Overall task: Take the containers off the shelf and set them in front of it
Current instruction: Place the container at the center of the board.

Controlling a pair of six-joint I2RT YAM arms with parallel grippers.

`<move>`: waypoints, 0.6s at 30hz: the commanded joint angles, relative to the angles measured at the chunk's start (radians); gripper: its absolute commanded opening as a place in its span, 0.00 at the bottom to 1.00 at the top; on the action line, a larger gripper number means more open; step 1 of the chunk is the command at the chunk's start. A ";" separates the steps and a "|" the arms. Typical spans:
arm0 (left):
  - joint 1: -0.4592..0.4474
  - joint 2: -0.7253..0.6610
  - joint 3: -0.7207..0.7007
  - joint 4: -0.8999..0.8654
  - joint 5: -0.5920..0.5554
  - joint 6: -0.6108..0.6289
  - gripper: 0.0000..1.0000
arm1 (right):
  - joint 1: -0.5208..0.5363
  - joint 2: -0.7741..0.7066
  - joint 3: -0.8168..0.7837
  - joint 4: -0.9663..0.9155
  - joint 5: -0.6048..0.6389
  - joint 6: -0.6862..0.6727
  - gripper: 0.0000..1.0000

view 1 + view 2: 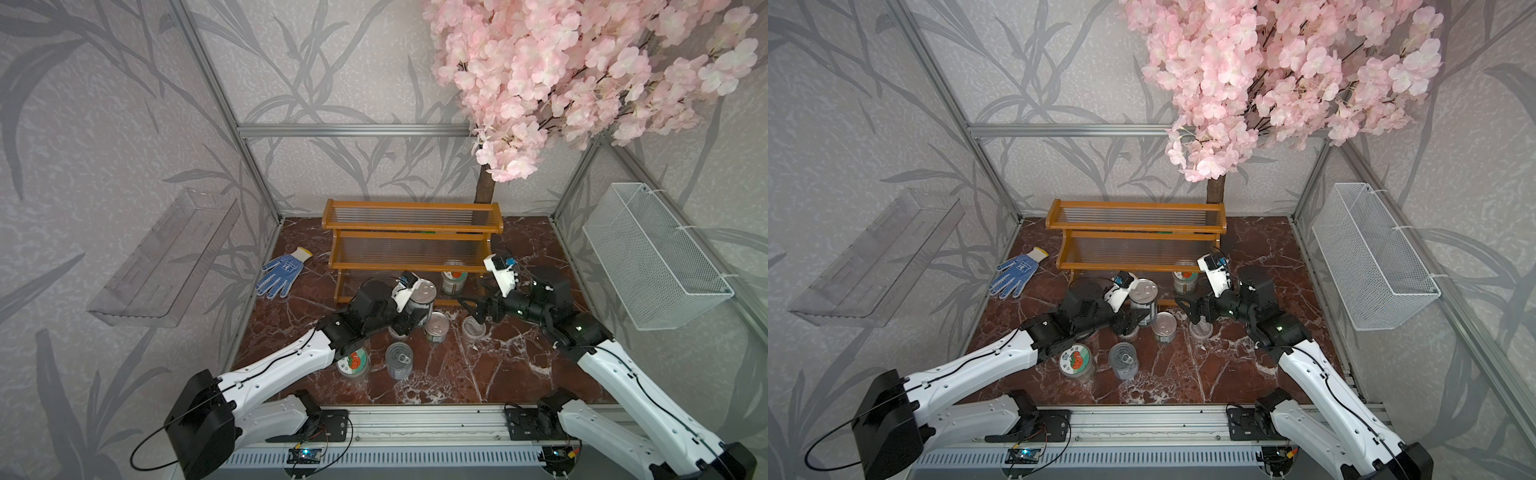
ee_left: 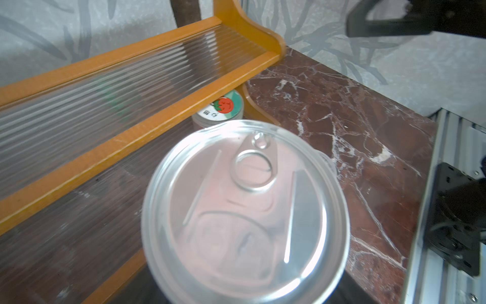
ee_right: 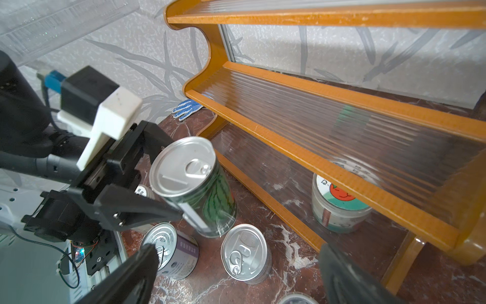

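Observation:
The orange-brown shelf [image 1: 411, 226] [image 1: 1133, 224] stands at the back. On its lowest tier sits one tomato-lid jar [image 1: 453, 276] [image 3: 339, 200]. Just in front of that tier, my left gripper [image 1: 417, 316] [image 3: 168, 181] is shut on a tall pull-tab tin [image 1: 424, 291] [image 2: 244, 210] with a watermelon print, held tilted above the floor. That tin hides the jaws in the left wrist view. My right gripper [image 1: 471, 309] [image 3: 239, 273] hangs open above a clear lidded cup [image 1: 473, 328]. On the floor stand two tins [image 1: 436, 326] [image 1: 399, 359] and another tomato-lid jar [image 1: 353, 361].
A blue dotted glove [image 1: 282, 272] lies left of the shelf. A clear plastic tray [image 1: 166, 266] hangs on the left wall and a white wire basket [image 1: 652, 257] on the right wall. A tree trunk [image 1: 484, 187] rises behind the shelf's right end.

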State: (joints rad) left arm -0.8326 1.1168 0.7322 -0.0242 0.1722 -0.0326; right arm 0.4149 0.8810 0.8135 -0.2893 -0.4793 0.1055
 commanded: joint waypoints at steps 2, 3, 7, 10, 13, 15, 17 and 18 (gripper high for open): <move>-0.125 -0.051 0.024 -0.062 -0.014 0.026 0.73 | -0.030 -0.032 0.066 -0.109 -0.062 -0.050 0.99; -0.151 -0.054 0.019 -0.062 -0.024 0.017 0.73 | -0.035 -0.036 0.071 -0.121 -0.061 -0.054 0.99; -0.271 -0.052 -0.034 -0.002 -0.060 -0.042 0.73 | -0.058 -0.048 0.087 -0.163 -0.059 -0.067 0.99; -0.344 -0.003 -0.064 0.039 -0.084 -0.056 0.73 | -0.064 -0.048 0.093 -0.177 -0.056 -0.075 0.99; -0.385 0.050 -0.084 0.087 -0.105 -0.057 0.74 | -0.066 -0.043 0.099 -0.180 -0.056 -0.076 0.99; -0.392 0.082 -0.090 0.095 -0.113 -0.055 0.74 | -0.066 -0.042 0.100 -0.180 -0.055 -0.076 0.99; -0.392 0.106 -0.105 0.115 -0.120 -0.053 0.74 | -0.067 -0.040 0.101 -0.180 -0.056 -0.076 0.99; -0.392 0.113 -0.113 0.125 -0.125 -0.051 0.74 | -0.067 -0.040 0.102 -0.180 -0.056 -0.076 0.99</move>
State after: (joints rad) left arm -1.2232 1.2198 0.6331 0.0242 0.0853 -0.0788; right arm 0.3534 0.8429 0.8841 -0.4564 -0.5251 0.0463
